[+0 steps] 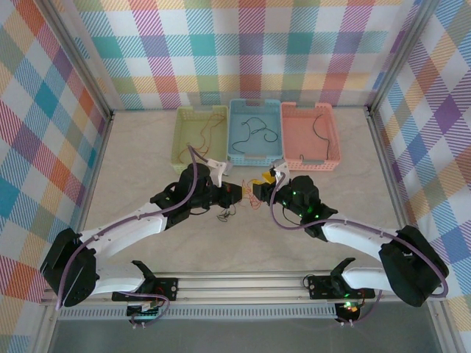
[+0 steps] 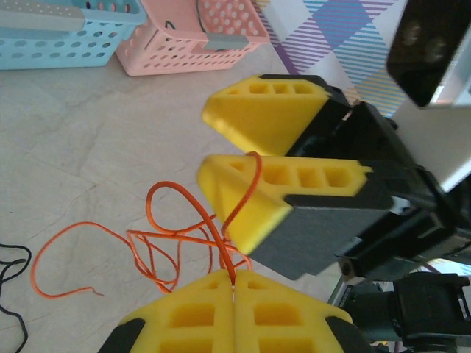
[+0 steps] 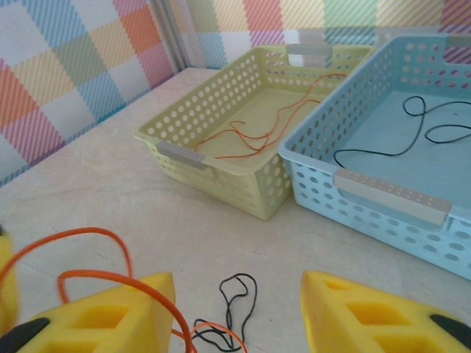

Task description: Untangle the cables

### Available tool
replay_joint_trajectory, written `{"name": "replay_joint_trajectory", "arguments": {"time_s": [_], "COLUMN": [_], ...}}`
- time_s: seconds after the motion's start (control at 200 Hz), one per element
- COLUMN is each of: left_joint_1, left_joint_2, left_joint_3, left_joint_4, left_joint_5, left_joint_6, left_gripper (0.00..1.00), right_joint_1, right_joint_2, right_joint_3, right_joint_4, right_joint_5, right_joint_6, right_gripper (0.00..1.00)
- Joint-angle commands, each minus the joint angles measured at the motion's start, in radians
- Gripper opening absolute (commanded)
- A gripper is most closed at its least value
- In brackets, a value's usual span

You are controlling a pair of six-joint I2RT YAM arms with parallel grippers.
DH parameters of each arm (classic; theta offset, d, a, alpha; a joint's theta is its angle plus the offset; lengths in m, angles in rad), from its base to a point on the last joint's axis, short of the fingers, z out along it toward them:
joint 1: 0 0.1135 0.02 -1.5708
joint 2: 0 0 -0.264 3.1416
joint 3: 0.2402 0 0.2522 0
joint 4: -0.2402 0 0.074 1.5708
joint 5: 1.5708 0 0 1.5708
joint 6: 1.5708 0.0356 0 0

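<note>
A tangle of thin orange cables (image 2: 158, 243) lies on the table, with one strand rising into my left gripper (image 2: 235, 278). That gripper is shut on the orange cable, its yellow pads pressed together. My right gripper (image 2: 206, 143) faces it a short way off and stands open. An orange loop (image 2: 254, 176) drapes over one of its fingers (image 3: 110, 316). Between the right gripper's (image 3: 237, 285) fingers a thin black cable (image 3: 239, 298) lies on the table. From above, both grippers (image 1: 246, 197) (image 1: 260, 184) meet at the table's middle over the orange tangle (image 1: 255, 201).
Three baskets stand in a row at the back. The yellow-green basket (image 1: 179, 140) holds orange wires (image 3: 254, 136), the blue basket (image 1: 255, 159) holds black wire (image 3: 412, 140), and the pink basket (image 1: 310, 163) holds one dark wire. Another black wire (image 2: 11, 294) lies left of the tangle.
</note>
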Motion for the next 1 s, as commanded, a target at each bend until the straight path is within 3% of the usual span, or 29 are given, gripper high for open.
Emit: {"name": "replay_joint_trajectory", "arguments": {"time_s": [0.0, 0.545, 0.995], "left_joint_1": [-0.017, -0.025, -0.024], "left_joint_2": [0.001, -0.054, -0.173], "left_joint_3": [0.032, 0.011, -0.043], "left_joint_4": [0.029, 0.025, 0.013], "left_joint_5": [0.031, -0.023, -0.174], "left_joint_6": [0.028, 0.049, 0.047], "left_gripper": [0.00, 0.00, 0.00], "right_joint_1": [0.006, -0.023, -0.102], "right_joint_2": [0.007, -0.007, -0.003], "right_joint_3": [0.012, 0.041, 0.064], "right_joint_4": [-0.016, -0.190, -0.327], "right_joint_5": [0.085, 0.397, 0.512], "right_joint_6": [0.001, 0.028, 0.124], "right_gripper": [0.48, 0.42, 0.37]}}
